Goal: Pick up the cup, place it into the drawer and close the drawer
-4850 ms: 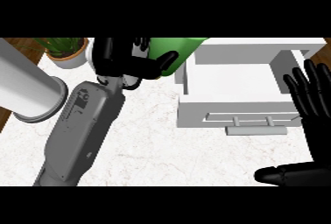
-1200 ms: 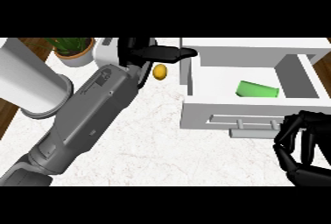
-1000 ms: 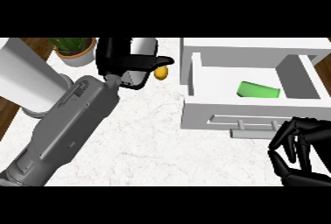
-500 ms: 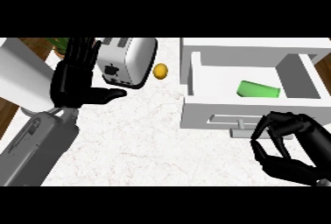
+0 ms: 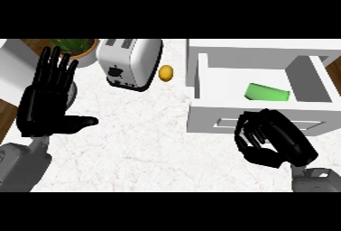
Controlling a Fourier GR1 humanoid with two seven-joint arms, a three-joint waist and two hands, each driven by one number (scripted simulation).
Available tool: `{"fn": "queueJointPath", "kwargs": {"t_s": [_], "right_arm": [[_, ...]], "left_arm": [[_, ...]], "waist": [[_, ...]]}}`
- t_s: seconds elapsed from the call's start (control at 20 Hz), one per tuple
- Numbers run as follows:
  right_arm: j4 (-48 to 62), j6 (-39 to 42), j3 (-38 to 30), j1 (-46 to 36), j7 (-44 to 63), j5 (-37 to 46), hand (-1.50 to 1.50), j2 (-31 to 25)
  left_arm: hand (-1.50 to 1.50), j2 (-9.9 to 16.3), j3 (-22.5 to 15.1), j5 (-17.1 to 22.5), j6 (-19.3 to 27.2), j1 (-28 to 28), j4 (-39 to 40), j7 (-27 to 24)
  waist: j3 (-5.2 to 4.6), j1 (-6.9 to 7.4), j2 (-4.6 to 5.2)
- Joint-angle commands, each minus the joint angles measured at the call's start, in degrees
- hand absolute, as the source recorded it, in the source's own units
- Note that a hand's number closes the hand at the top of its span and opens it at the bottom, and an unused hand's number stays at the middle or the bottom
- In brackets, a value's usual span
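The green cup [image 5: 267,92] lies on its side inside the open white drawer [image 5: 200,81], right of the middle. My right hand [image 5: 274,140] is at the drawer's front panel, low on the right, fingers curled with nothing in them; it covers part of the panel and its handle. My left hand [image 5: 48,103] is held up at the far left, fingers straight and thumb out, well away from the drawer and empty.
A white toaster [image 5: 130,61] stands at the back, left of the drawer, with a small yellow fruit [image 5: 166,73] between them. A potted plant [image 5: 75,45] and a white cylinder [image 5: 12,67] sit in the back left corner. Pale marble counter [image 5: 146,149] fills the middle.
The cup went from my left hand into the drawer. My left arm has pulled back to the left and its hand has spread open. My right hand has risen to the drawer's front with fingers curled.
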Motion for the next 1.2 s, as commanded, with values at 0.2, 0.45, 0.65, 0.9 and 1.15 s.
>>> {"fn": "queueJointPath", "kwargs": {"t_s": [0.2,0.45,0.65,0.9,1.15], "right_arm": [[19.32,-7.97,4.15,-5.42,-4.94,11.04,-1.5,4.59],[31.46,-7.83,2.18,-14.45,-5.7,13.99,-1.5,5.23],[43.59,-10.53,-1.75,-19.26,-12.37,13.83,-1.5,5.23],[61.23,-13.52,-6.28,-31.54,-15.14,13.62,-1.5,7.25],[72.22,-12.97,-9.96,-39.16,-19.81,12.47,-1.5,6.16]], "left_arm": [[-1.5,0.22,4.9,-0.89,-8.96,7.63,1.41,-3.31],[-1.5,1.54,8.8,-0.66,-13.38,11.72,0.44,-2.55],[-1.5,-0.92,11.14,-2.74,-14.89,10.39,2.88,-3.03],[-1.5,0.54,12.69,-1.13,-17.98,12.15,1.15,-0.84],[-1.5,-0.45,14.58,-2.68,-21.76,11.99,4.92,-2.45]], "waist": [[-0.01,-1.13,0.17],[-0.01,-0.91,0.13],[0.0,-1.22,0.16],[0.05,0.07,0.57],[0.03,-0.17,0.57]]}}
